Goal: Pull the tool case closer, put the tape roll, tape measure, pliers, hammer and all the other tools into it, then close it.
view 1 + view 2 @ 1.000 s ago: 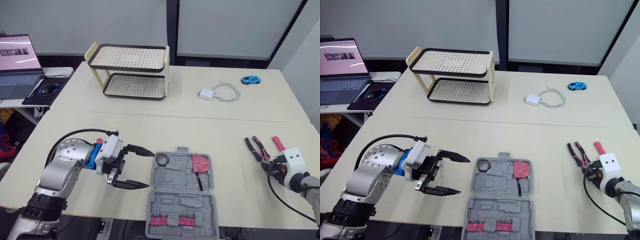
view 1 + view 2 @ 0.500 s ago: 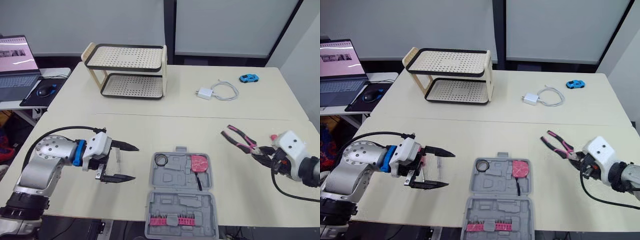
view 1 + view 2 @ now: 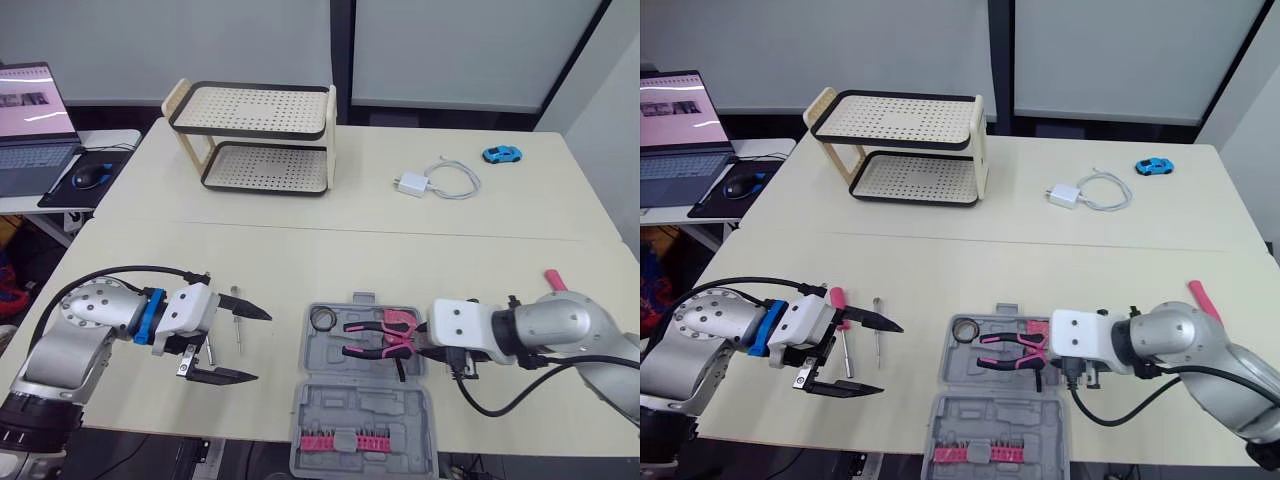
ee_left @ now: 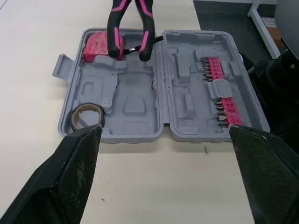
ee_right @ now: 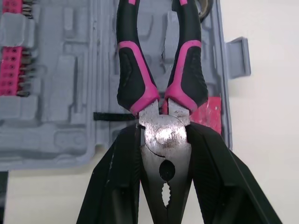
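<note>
A second ago my right gripper [image 5: 163, 140] was at the far right of the desk [image 3: 300, 250], just reaching the pliers [image 5: 133, 70]. Now I am holding them by the metal head, fingers clamped on either side, and hanging them over the rear half of the open tool case [image 3: 340, 365], handles pointing toward the tape roll [image 3: 322, 319]. Meanwhile my left gripper [image 3: 258, 345] is pulling back from the case's left edge, gaping wide and carrying nothing.

So the case is sitting close to me, and the pliers are, I judge, a short lowering and a release away from their moulded slot.

I am counting:
- one case, lid flat toward me with one strip of pink bits [image 3: 345, 441];
- one tape roll and one pink tape measure [image 4: 98, 45], both already in the rear half;
- one pair of pliers, in my grip;
- two screwdrivers on the desk beside my left gripper, a pink-handled one [image 3: 837, 297] and a slim one [image 3: 878, 330];
- one pink handle [image 3: 553, 279] at the right, probably the hammer, its head hidden behind my arm.
</note>
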### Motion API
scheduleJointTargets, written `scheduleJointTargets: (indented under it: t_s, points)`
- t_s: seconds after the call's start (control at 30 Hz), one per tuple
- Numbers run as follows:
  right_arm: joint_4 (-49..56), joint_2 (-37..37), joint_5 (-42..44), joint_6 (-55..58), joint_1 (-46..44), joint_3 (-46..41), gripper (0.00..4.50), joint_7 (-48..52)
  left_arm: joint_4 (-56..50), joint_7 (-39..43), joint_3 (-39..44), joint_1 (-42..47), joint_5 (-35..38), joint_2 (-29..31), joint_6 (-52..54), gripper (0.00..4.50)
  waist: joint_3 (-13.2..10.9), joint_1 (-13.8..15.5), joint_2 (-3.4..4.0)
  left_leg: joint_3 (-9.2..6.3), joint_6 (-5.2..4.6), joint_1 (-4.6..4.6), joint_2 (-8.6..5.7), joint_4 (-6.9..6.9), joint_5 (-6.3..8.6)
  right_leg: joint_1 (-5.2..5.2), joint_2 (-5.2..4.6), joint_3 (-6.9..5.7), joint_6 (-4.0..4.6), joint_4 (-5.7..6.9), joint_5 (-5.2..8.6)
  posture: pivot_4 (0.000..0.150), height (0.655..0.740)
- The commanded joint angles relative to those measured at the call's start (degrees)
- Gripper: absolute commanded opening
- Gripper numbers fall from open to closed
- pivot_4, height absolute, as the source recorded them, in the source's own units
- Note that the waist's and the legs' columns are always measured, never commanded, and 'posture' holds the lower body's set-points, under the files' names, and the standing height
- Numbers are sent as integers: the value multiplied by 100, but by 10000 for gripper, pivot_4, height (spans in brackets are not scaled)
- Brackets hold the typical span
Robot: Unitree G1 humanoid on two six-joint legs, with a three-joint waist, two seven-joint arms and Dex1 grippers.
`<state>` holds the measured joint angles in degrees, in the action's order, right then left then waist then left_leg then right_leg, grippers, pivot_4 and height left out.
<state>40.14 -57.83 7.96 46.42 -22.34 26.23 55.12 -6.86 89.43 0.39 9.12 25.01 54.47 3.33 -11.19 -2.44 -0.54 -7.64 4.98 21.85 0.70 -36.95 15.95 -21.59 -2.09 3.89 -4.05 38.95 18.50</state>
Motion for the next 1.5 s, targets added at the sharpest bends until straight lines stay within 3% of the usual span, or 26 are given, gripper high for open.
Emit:
scheduleJointTargets:
  t_s: [0.03, 0.4, 1.3, 1.33, 1.5]
  points:
    - [25, 329, -258, 182, -345, 527, 12028, 32, -302, -51, 46, -42, 41, 88, 75, 45000, 0, 2, 0, -3, 0, 8, 0, 0, 0, -7, 0, -3, 1, 1, 0, 1500, 7350]
    - [-529, 1195, -746, 400, -799, 1424, 12028, -57, -301, 7, 33, -379, -176, 142, -280, 45000, 0, -29, 0, -7, -1, 21, 0, -4, -1, -24, 0, -8, 3, 14, -1, 1500, 7350]
    - [-1133, 1787, -853, 488, -685, 1475, 12028, -132, -170, -116, -37, -426, -261, -3, -443, 45000, 2, -79, -2, -7, -1, 17, 0, -5, -1, -22, 1, -8, 4, 19, -2, 1500, 7350]
    - [-1105, 1800, -798, 506, -697, 1419, 17630, -102, -152, -127, -48, -418, -273, -16, -458, 45000, 2, -81, -2, -8, -1, 16, 0, -5, -1, -22, 2, -9, 4, 20, -2, 1500, 7350]
    - [-917, 1873, -548, 692, -825, 1118, 27566, -14, -98, -158, -76, -395, -317, -53, -499, 45000, 3, -83, -2, -7, -1, 16, 0, -6, -2, -22, 2, -8, 5, 22, -2, 1500, 7350]
